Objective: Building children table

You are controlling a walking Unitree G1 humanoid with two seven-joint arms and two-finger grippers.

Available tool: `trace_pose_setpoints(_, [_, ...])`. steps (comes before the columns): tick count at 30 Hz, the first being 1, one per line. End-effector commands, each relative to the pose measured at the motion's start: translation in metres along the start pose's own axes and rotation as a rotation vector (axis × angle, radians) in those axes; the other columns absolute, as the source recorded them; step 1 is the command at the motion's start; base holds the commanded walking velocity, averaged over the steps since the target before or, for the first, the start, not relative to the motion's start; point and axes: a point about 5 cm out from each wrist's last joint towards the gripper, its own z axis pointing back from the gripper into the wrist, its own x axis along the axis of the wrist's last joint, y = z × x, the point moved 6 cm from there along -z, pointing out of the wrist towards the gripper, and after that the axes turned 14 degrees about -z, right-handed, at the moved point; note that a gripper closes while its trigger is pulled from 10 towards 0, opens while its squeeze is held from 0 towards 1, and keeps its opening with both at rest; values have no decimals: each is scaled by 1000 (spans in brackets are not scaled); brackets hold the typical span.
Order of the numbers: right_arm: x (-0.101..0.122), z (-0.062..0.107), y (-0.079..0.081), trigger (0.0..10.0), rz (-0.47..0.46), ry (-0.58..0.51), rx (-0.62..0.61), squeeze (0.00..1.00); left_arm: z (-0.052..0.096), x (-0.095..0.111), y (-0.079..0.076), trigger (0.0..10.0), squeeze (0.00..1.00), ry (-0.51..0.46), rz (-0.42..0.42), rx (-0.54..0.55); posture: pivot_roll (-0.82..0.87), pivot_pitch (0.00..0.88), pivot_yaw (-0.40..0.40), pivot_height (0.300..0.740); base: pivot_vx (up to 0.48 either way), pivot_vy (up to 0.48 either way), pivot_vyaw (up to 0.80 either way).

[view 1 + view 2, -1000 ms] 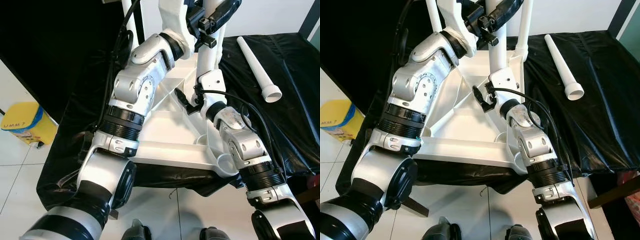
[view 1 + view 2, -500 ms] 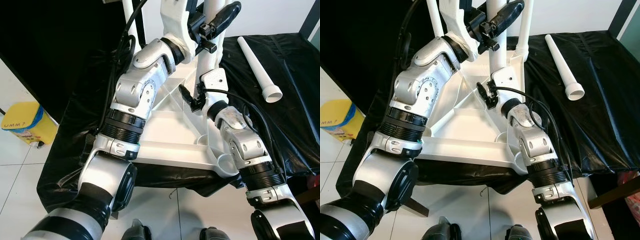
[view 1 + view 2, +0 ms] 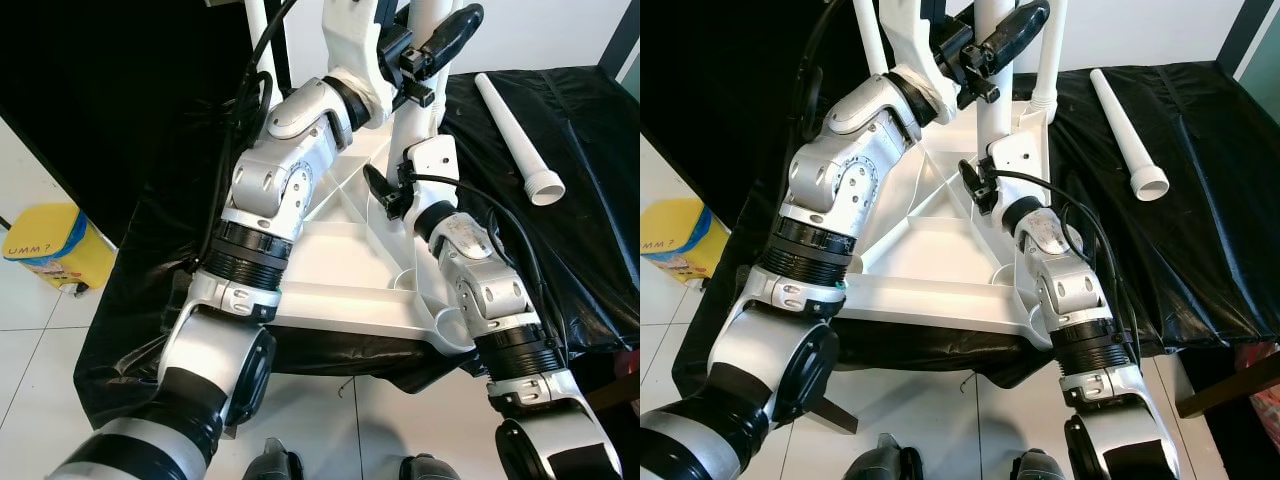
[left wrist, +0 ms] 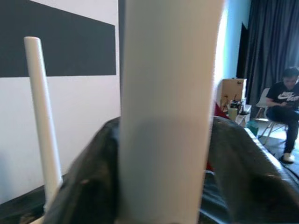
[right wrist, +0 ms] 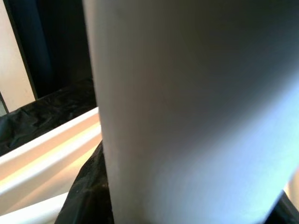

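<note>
Left claw (image 3: 425,45) gripping upright table leg (image 3: 418,100), right claw (image 3: 385,195) clamped lower down it

We see the upturned tabletop (image 3: 340,270) lying on the sheet (image 3: 590,200), upright legs (image 3: 1048,50) at its far side. A loose leg (image 3: 515,135) lies on the sheet to its right. A bin (image 3: 45,245) sits on the floor at left.

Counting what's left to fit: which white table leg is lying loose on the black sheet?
The tapered leg to the robot's right, flat on the black sheet; two other legs stand upright in the upturned tabletop, and one is held in the claws.
</note>
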Motion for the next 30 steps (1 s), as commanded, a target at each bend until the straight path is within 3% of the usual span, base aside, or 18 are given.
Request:
trace_pose_setpoints(1, [-4, -2, -3, 10000, -24, 18, -32, 0, -2, 3, -14, 10000, 1000, -24, 32, -63, -86, 44, 53, 740, 0, 0, 0])
trace_pose_setpoints(6, [-2, -1, -12, 10000, -43, 5, -87, 0, 0, 6, -12, 10000, 1000, -36, 35, -45, -86, 45, 53, 740, 0, 0, 0])
trace_pose_setpoints(7, [-1, -1, -18, 10000, -54, -3, -121, 0, 1, 8, -9, 10000, 667, -41, 34, -29, -86, 46, 51, 740, 0, 0, 0])
trace_pose_setpoints(9, [0, 0, -22, 10000, -61, -8, -144, 0, 1, 9, -8, 10000, 667, -44, 34, -19, -85, 47, 51, 740, 0, 0, 0])
trace_pose_setpoints(10, [0, 1, -28, 10000, -71, -14, -174, 0, 3, 10, -5, 10000, 0, -51, 24, -1, -84, 47, 50, 740, 0, 0, 0])
trace_pose_setpoints(21, [4, 10, -55, 10000, -106, -52, -315, 0, 23, 7, 26, 10000, 0, -44, 22, 186, -81, 46, 41, 740, 0, 0, 0])
trace_pose_setpoints(30, [11, 17, -57, 10000, -127, -102, -318, 0, 52, -34, 38, 10000, 0, 111, -36, 285, -81, 43, 33, 740, 0, 0, 0])
